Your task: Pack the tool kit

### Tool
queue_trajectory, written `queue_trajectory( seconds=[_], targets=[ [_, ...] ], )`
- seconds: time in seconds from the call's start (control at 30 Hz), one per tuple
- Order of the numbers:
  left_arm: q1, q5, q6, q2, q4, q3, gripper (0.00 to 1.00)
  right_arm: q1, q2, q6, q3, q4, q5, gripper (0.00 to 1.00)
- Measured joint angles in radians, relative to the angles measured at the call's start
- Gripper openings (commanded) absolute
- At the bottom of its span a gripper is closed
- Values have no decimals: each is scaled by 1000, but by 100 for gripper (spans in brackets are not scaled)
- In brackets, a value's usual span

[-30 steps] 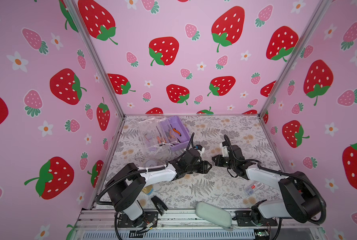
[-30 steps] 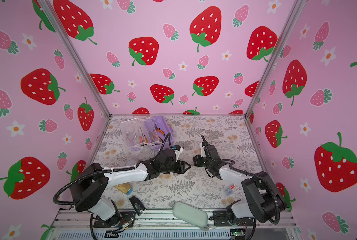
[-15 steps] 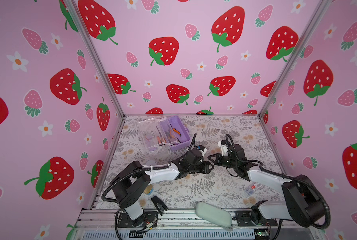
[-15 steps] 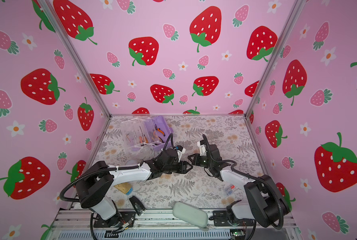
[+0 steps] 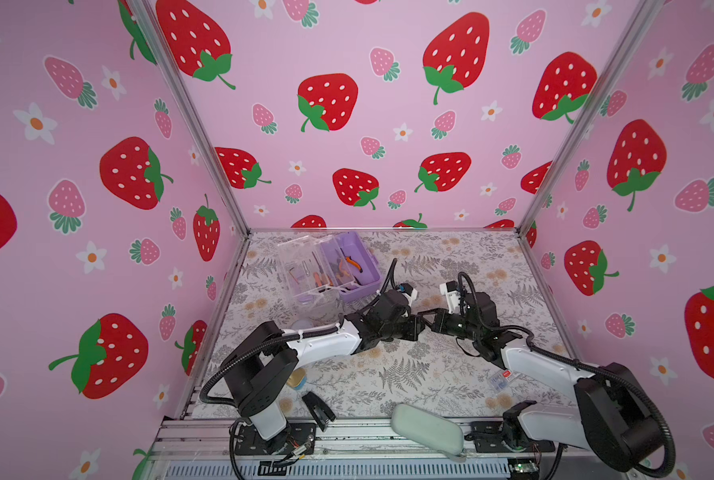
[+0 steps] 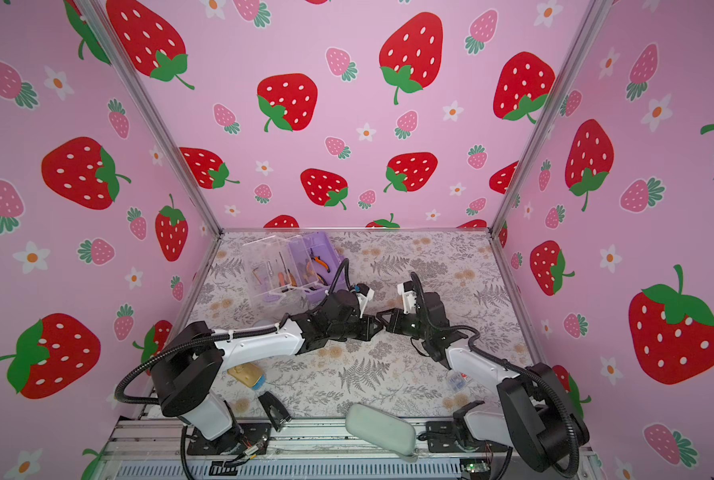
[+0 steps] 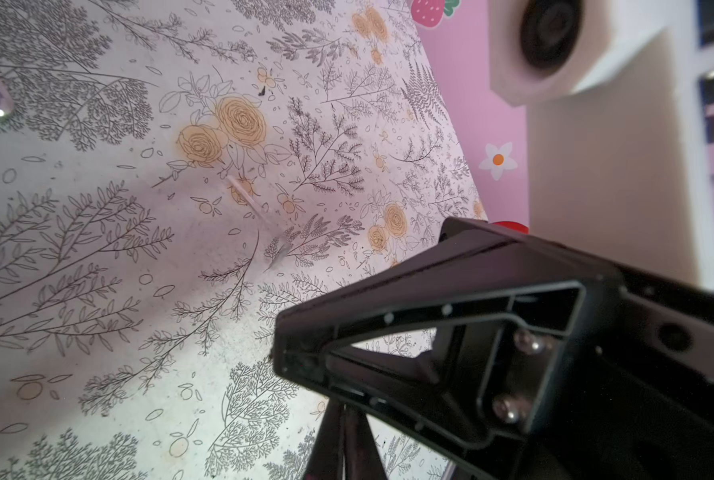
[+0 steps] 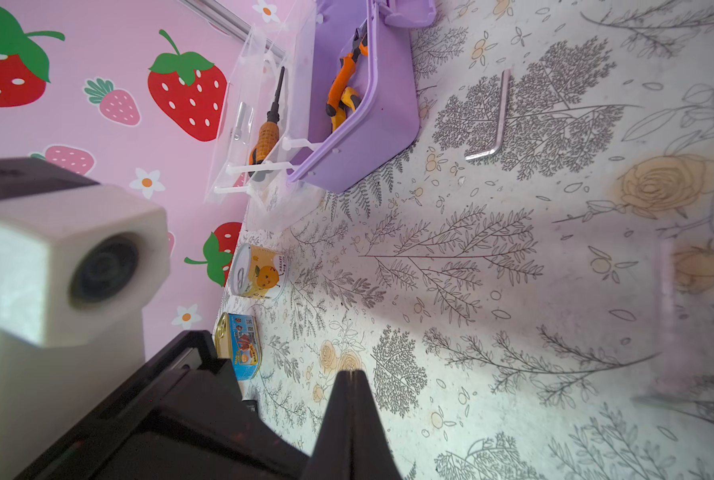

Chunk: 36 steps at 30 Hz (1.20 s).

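**Kit.** The kit stands open at the rear left of the surface, close to the left wall. The lilac base faces up. The clear tray is swung out on the side of the base nearest that wall. The pliers lie inside the base. A screwdriver with an orange handle lies in the tray. Other items in the tray are too small to identify.

**Loose part.** One hex key lies flat on the surface outside the kit, near the base and not touching it.

**Left tool.** The left tool is low over the middle of the surface, in front of the kit, and points right. Its jaws are closed. Whether anything is pinched between them cannot be told.

**Right tool.** The right tool points left, tip to tip with the left tool. In both top views the two tips overlap, so contact cannot be confirmed. Its jaws are closed. The right wrist view shows the fingertips pressed together, with only a seam between them.

**Other items.** Two tins, one round and one flat, stand by the left wall, in front of the kit. A pouch lies at the front edge of the surface, partly over the rail.
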<state>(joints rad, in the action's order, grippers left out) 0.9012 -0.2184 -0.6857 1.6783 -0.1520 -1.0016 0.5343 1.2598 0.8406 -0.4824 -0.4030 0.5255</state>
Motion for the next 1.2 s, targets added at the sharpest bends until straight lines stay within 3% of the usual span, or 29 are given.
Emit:
queue_trajectory(
  seconds=[0.17, 0.4, 0.5, 0.77, 1.2],
  targets=[
    [-11, 35, 21, -11, 56, -8, 2, -1, -31, -31, -3, 32, -30, 1],
    [-53, 79, 31, -23, 112, -7, 5, -5, -89, -172, -62, 294, -289, 39],
    [-70, 86, 32, -22, 122, -7, 13, -6, -98, -222, -69, 380, -438, 45],
    [-75, 87, 27, 0, 128, -13, 25, -6, 117, -292, -133, 473, -670, 43],
    [-96, 49, 26, 34, 135, -32, 26, -7, 400, -322, -292, 399, -708, 40]
  ],
)
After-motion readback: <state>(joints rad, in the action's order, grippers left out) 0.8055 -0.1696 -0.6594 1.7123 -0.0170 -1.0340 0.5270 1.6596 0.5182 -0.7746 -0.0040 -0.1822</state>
